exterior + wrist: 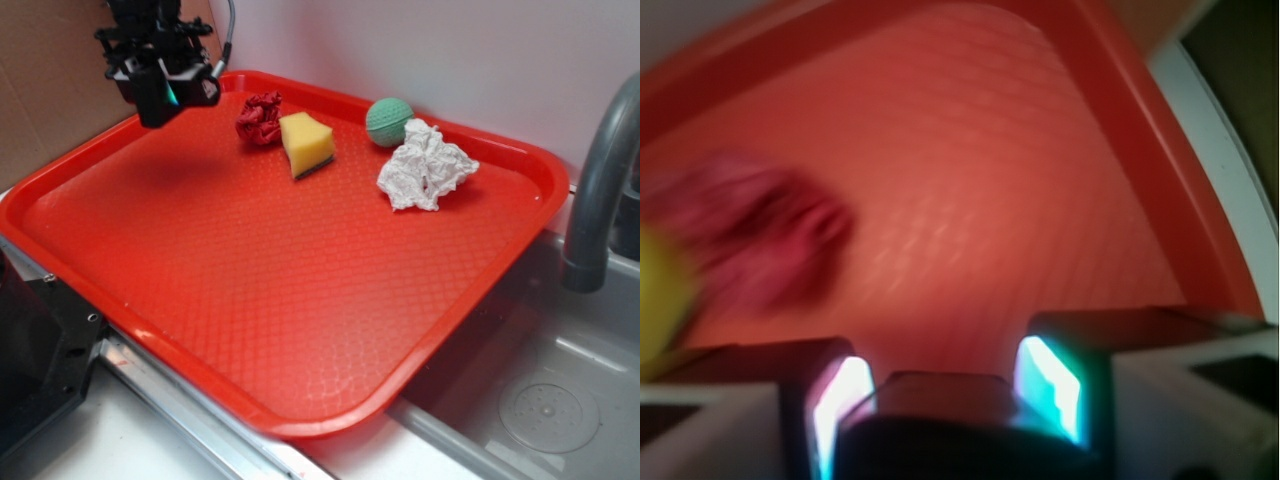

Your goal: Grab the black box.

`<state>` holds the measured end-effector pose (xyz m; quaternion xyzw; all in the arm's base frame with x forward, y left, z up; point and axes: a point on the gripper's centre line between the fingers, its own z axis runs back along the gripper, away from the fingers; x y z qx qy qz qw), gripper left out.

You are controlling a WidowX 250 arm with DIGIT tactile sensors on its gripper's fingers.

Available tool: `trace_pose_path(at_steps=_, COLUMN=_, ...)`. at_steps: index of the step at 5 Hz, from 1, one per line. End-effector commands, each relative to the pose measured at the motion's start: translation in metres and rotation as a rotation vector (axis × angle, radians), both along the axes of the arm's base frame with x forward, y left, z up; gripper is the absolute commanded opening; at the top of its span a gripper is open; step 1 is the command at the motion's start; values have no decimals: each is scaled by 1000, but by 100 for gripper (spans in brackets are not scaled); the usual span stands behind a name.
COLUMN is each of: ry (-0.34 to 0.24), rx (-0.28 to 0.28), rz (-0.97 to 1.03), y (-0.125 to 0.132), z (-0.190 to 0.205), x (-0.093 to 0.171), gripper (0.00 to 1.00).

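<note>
My pincer (165,95) hung at the upper left of the frame, above the red tray (300,300) — fingers closed on the black box (930,400) between the glowing pads (1050,385), lifted clear to secure the hold.

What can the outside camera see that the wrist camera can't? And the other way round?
Only the exterior view shows the green ball, the crumpled white paper, the grey faucet and the sink. Only the wrist view gives a close look at the claw's glowing pads, with what looks like the black box squeezed between them. Both show the red tray, the red crumpled wad and the yellow sponge, though the last two are blurry at the wrist view's left edge.
</note>
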<state>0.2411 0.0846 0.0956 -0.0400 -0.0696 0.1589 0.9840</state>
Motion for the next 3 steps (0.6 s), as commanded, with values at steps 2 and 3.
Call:
trace_pose_path(at_steps=2, ry=-205, rx=7, rz=-477, y=-100, z=163, x=-40, gripper=0)
trace_pose_path(at_steps=3, ry=-208, rx=19, rz=-487, y=-107, z=180, x=-45, gripper=0)
